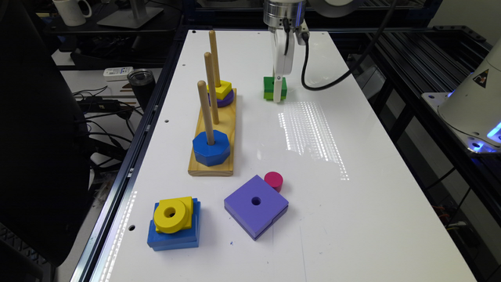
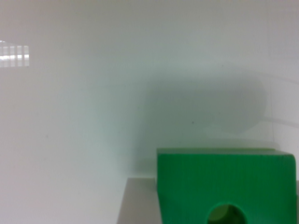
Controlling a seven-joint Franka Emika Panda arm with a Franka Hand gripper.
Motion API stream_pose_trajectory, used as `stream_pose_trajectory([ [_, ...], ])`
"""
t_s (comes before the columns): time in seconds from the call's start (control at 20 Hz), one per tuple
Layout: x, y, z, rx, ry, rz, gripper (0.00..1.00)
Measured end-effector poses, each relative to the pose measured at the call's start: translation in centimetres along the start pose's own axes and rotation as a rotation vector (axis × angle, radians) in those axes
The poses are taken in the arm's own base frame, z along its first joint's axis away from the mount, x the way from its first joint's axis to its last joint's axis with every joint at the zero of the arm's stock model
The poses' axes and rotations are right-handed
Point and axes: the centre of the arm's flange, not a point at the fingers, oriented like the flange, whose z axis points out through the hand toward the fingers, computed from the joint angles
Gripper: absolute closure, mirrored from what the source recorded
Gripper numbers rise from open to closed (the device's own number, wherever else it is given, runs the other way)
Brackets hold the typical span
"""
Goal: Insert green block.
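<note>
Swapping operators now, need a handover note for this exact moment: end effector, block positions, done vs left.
End effector: down at the green block, closed on it.
Green block: on the white table, apart from the wooden peg base, on its exterior-view right.
Pegs: near one holds the blue octagon, far one a yellow block on a purple one, middle peg bare.
Done: approach, grasp. Left: lift, insertion onto a peg.

bright overhead light, glossy glare
a striped reflection streaks the white table (image 1: 313, 129); the wrist view is soft and hazy, with a broad grey shadow behind the green block (image 2: 224, 182).
</note>
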Motion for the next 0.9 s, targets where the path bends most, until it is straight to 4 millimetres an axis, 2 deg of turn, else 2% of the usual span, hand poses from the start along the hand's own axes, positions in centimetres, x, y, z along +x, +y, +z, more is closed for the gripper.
stream_pose_trajectory([
  [0.9,-0.4,0.2,-9.8,-0.003,0.01,0.0,1.0],
])
